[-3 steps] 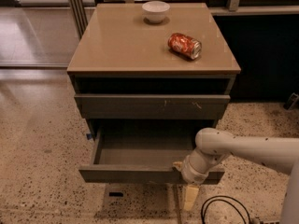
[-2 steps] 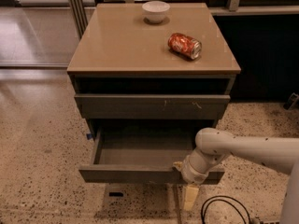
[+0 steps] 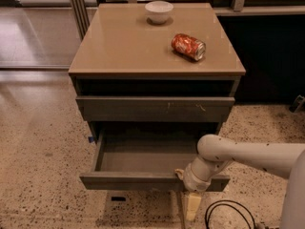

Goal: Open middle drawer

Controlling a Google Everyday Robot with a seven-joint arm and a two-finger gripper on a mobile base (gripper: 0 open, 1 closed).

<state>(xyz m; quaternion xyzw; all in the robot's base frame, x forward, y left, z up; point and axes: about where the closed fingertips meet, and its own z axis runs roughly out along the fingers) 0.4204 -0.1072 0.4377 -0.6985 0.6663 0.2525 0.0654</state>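
The middle drawer stands pulled well out of the cabinet, in the lower centre of the frame, its plain grey inside open to view and bare. The gripper hangs pointing down at the right end of the drawer's front panel, just before it at the bottom of the frame. It is open. The pale arm reaches in from the right edge. A dark cable loops on the speckled floor at the lower right. Above the drawer sits the upper drawer front, shut, with pale scratch marks. On the tan cabinet top a red can lies on its side to the right, and a white bowl stands near the far edge.
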